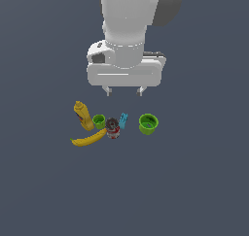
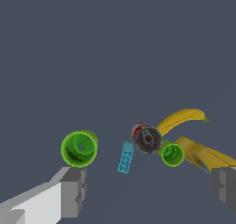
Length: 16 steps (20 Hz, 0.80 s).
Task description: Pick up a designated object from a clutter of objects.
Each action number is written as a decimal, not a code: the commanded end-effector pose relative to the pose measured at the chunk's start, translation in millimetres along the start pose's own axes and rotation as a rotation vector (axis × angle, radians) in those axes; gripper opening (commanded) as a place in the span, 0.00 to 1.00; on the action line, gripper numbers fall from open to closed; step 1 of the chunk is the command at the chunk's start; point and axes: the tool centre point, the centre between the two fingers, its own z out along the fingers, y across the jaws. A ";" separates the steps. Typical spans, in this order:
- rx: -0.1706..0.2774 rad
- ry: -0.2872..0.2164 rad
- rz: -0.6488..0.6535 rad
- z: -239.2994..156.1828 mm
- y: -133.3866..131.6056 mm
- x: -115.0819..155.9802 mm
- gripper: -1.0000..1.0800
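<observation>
- The yellow curved banana (image 1: 89, 139) lies nearest in the exterior view, flat on the dark grey bench (image 1: 194, 191), its tip close to the base of the can.
- The small cylindrical can with a red and white label and a dark top (image 1: 113, 128) stands upright in the middle of the clutter, just past the banana's tip; nothing is gripping it.
- In the wrist view the same can (image 2: 146, 138) shows its dark round top ringed in grey metal, with a band of red label at its side.
- The small green cup (image 1: 98, 121) sits just beside the can toward the exterior view's left, between the can and the bottle.
- The slim light-blue piece (image 1: 123, 120) stands right by the can toward the exterior view's right; whether they touch I cannot tell.
- The larger green cup (image 1: 148, 124) stands open-mouthed and apart from the rest, further to the exterior view's right.
- The yellow mustard bottle (image 1: 83, 115) lies tilted at the left of the group, its cap pointing away, close to the small cup.
- The white hand (image 1: 124, 90) hangs above and beyond the clutter, its two short grey fingers (image 1: 108, 90) spread wide and empty, well clear of every object.
</observation>
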 end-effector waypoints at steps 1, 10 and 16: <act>0.000 0.000 0.000 0.0 0.0 0.0 0.96; 0.005 0.044 -0.004 -16.2 -12.7 8.1 0.96; 0.005 0.043 -0.009 -13.8 -12.0 8.3 0.96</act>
